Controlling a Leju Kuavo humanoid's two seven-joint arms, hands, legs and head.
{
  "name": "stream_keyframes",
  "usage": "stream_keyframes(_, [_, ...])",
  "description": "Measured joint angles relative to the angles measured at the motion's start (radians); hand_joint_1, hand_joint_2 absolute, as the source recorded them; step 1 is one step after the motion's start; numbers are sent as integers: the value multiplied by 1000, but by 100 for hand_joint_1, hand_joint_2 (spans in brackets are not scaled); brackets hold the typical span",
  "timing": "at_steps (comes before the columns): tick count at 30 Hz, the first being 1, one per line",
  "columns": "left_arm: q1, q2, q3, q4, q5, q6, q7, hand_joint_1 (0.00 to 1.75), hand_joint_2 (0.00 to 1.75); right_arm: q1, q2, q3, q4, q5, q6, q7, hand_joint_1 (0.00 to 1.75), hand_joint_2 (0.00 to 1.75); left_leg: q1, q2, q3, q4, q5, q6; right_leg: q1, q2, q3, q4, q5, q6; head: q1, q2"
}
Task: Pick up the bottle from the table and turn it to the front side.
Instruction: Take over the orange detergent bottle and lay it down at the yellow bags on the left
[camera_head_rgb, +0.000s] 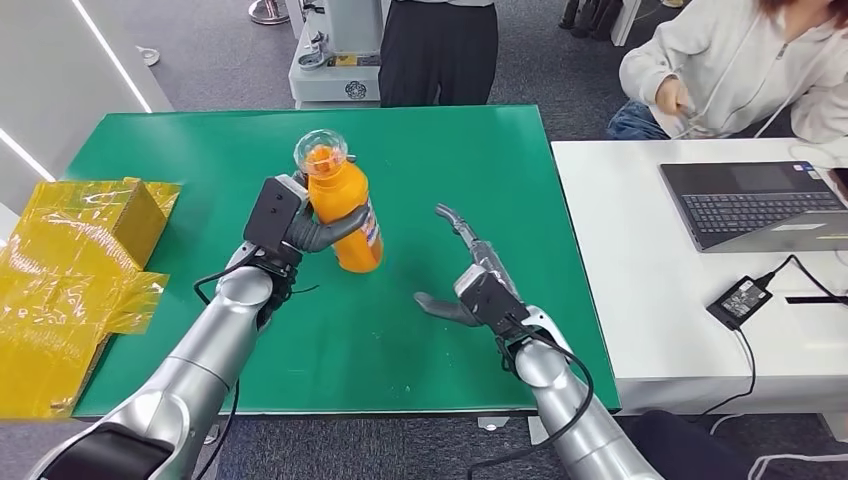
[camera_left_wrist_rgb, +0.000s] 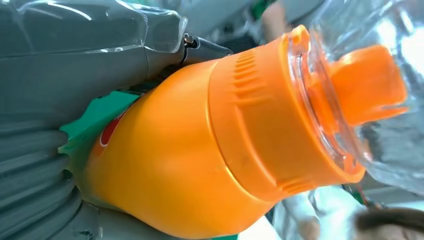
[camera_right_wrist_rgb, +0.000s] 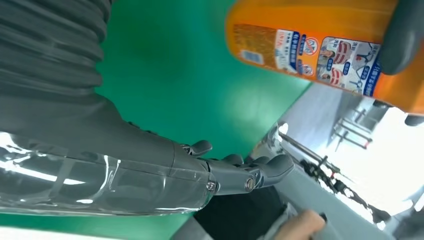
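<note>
An orange bottle with a clear domed cap stands upright over the green table, gripped around its middle by my left hand. Its label faces my right side. The left wrist view shows the bottle close up, its orange spout under the clear cap. My right hand is open, fingers spread, hovering over the table to the right of the bottle and apart from it. In the right wrist view the bottle's label sits beyond my right hand, with a left-hand finger wrapped over it.
Yellow wrapped boxes lie at the table's left edge. A white desk on the right carries a laptop and a power adapter. One person sits behind the desk, another stands beyond the table's far edge.
</note>
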Motion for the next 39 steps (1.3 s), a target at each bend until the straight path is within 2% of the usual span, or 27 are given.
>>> stream_keyframes(2, [-14, 2, -3, 0, -91, 67, -11, 175, 175, 35, -15, -3, -52, -1, -6, 1, 0, 175, 0, 0, 0, 0, 0, 0, 0, 0, 0, 0, 0, 0, 0, 0])
stream_keyframes(7, [-48, 26, -51, 0, -442, 342, 5, 175, 175, 122, -52, -4, -162, -1, -20, -3, 0, 175, 0, 0, 0, 0, 0, 0, 0, 0, 0, 0, 0, 0, 0, 0])
stream_keyframes(10, [-57, 39, -82, 0, -537, 405, 31, 175, 175, 149, -65, -4, -202, 2, -22, -4, 0, 175, 0, 0, 0, 0, 0, 0, 0, 0, 0, 0, 0, 0, 0, 0])
stream_keyframes(13, [-62, 52, -113, 0, -707, 462, 97, 175, 175, 173, -75, -5, -237, 15, -33, -2, 0, 175, 0, 0, 0, 0, 0, 0, 0, 0, 0, 0, 0, 0, 0, 0])
stream_keyframes(18, [-71, 70, -130, 1, -865, 481, 149, 175, 175, 216, -88, -13, -281, 32, -46, 0, 0, 175, 0, 1, 0, 0, 0, 0, 0, 1, 0, 0, 0, 0, 0, 0])
stream_keyframes(23, [-119, 98, -178, 23, -1215, 506, 276, 175, 175, 273, -112, -25, -318, 41, -74, -17, 0, 175, 0, 1, 0, 0, 0, 0, 0, 0, 0, 0, 0, 0, 0, 0])
stream_keyframes(25, [-142, 111, -196, 39, -1306, 503, 303, 175, 175, 301, -122, -33, -334, 40, -83, -25, 0, 175, 0, 1, 0, 0, 0, 0, 0, 1, 0, 0, 0, 0, 0, 0])
stream_keyframes(35, [-182, 139, -231, 82, -1371, 495, 327, 175, 175, 344, -146, -45, -372, 39, -90, -29, 0, 175, 0, 2, 0, 0, 0, 0, 0, 2, 0, 0, 0, 0, 0, 0])
stream_keyframes(39, [-218, 161, -292, 100, -1397, 444, 362, 175, 175, 366, -148, -56, -393, 39, -97, -28, 0, 175, 0, 2, 0, 0, 0, 0, 0, 2, 0, 0, 0, 0, 0, 0])
